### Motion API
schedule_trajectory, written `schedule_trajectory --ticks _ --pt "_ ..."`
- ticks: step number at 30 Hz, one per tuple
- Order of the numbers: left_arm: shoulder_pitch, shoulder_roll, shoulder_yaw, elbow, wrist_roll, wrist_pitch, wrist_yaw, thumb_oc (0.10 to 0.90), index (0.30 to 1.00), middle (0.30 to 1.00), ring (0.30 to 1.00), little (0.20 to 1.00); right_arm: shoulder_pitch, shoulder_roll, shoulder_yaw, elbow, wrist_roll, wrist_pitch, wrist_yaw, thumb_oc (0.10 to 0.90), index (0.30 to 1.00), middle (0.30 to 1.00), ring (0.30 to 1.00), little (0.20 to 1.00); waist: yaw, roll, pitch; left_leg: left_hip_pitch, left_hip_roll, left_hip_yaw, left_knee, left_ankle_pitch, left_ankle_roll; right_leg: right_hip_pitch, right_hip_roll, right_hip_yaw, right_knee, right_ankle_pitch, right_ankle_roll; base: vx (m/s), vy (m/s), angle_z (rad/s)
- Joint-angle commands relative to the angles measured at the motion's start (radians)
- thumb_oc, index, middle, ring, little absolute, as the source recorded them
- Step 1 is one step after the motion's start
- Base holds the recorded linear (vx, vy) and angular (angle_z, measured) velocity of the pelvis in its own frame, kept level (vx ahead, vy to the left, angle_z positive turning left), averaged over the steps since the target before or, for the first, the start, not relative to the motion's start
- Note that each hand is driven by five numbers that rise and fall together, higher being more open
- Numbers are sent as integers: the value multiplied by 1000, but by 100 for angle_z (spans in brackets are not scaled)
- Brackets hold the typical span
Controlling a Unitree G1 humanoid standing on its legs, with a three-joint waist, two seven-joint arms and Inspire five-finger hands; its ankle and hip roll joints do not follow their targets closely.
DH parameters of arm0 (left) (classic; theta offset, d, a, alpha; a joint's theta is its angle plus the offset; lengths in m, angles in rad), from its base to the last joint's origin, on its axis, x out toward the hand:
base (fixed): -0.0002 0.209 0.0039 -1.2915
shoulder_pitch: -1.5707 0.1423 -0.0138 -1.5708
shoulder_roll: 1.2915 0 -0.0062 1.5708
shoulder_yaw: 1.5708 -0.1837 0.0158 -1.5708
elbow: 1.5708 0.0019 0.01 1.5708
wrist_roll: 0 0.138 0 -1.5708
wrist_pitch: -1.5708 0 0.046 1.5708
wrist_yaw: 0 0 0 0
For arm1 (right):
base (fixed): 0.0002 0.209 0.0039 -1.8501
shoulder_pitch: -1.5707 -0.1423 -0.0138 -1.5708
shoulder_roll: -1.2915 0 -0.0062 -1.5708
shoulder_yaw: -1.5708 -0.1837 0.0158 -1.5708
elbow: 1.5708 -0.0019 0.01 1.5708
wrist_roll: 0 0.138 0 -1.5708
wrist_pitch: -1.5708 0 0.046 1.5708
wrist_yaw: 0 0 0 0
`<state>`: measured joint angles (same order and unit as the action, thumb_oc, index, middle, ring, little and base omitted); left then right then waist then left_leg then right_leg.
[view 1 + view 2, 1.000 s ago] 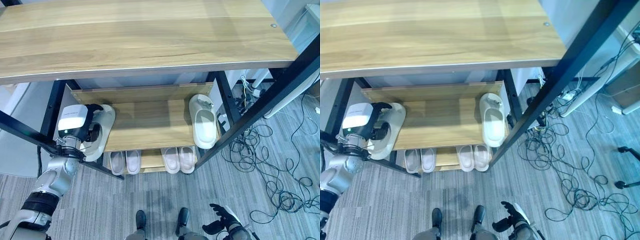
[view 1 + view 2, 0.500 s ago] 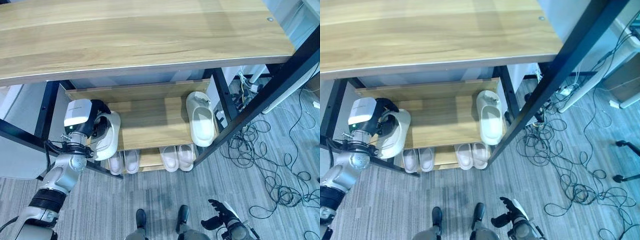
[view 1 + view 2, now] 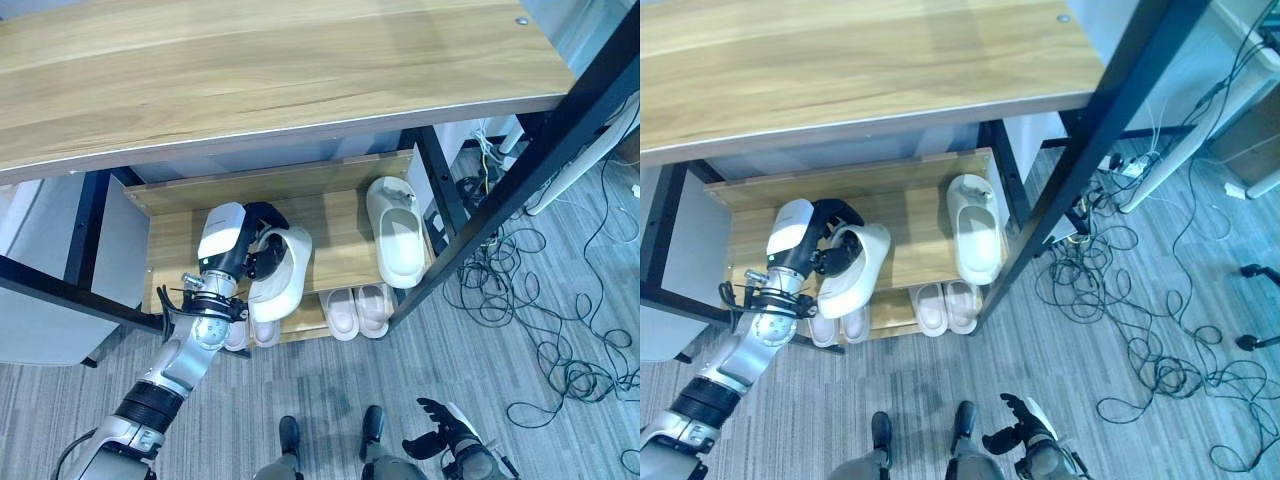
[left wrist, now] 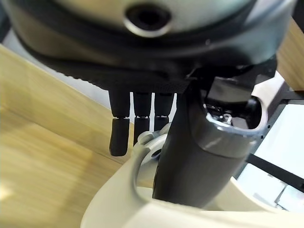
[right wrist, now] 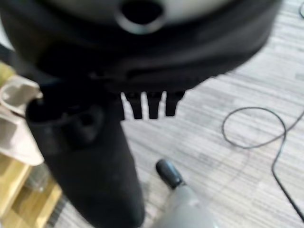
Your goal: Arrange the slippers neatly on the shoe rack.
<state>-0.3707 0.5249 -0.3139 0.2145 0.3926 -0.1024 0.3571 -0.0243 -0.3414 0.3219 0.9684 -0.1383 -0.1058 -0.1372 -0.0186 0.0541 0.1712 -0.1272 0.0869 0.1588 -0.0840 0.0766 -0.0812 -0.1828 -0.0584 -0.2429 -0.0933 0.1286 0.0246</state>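
The shoe rack spreads beyond my left hand, middle shelf directly under it. My fingers and thumb are curled round a white slipper, gripping its strap, sole hanging toward the front edge. Its mate lies flat, well to the right. My right hand hangs low, fingers relaxed.

The rack's wooden middle shelf carries one white slipper at its right edge. Two pale pairs sit on the bottom shelf, toward its front edge.
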Motion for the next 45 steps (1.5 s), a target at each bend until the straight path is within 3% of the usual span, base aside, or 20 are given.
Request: schedule_trajectory --ticks 1,12,35,36,37,38,45 --pt "-164 -30 -9 -51 -21 -68 56 400 300 300 300 300 33 -26 -15 -58 18 -18 -38 800 900 900 900 900 -40 -4 -49 -67 -18 -50 -3 -11 -25 12 -75 40 6 -109 109 -1 3 -14" --pt "-280 -55 -51 52 -20 -25 129 400 300 300 300 300 56 -55 -27 -73 19 -21 -57 800 900 900 900 900 -85 24 -34 -48 -13 1 -3 -22 -16 -5 -73 87 6 -99 120 6 8 -15" --pt "-585 99 -139 344 8 54 175 400 300 300 300 300 41 -72 3 -76 53 -39 -52 800 900 900 900 900 -119 22 -38 -80 -6 9 -3 -17 -22 -55 -66 94 6 -85 121 8 -5 -6" --pt "-596 100 -143 357 6 56 177 466 399 399 399 399 41 -72 5 -76 55 -40 -52 800 900 900 900 900 -121 21 -38 -82 -4 9 -3 -16 -22 -57 -66 94 6 -85 121 0 0 0" --pt "-607 105 -148 364 6 57 179 755 832 832 832 832 40 -72 5 -77 57 -41 -52 800 900 900 900 900 -121 20 -38 -84 -4 9 -3 -16 -22 -58 -65 95 6 -85 121 0 0 0" --pt "-619 108 -152 369 7 60 179 800 900 900 900 900 41 -73 5 -79 59 -42 -53 800 900 900 900 900 -122 20 -38 -86 -3 7 -3 -16 -21 -60 -64 95 6 -85 120 0 0 0" --pt "-622 108 -161 356 16 55 168 800 900 900 900 900 42 -72 4 -71 59 -45 -52 800 900 900 900 900 -119 17 -38 -84 -2 2 -3 -17 -21 -56 -63 91 6 -87 118 0 0 0"
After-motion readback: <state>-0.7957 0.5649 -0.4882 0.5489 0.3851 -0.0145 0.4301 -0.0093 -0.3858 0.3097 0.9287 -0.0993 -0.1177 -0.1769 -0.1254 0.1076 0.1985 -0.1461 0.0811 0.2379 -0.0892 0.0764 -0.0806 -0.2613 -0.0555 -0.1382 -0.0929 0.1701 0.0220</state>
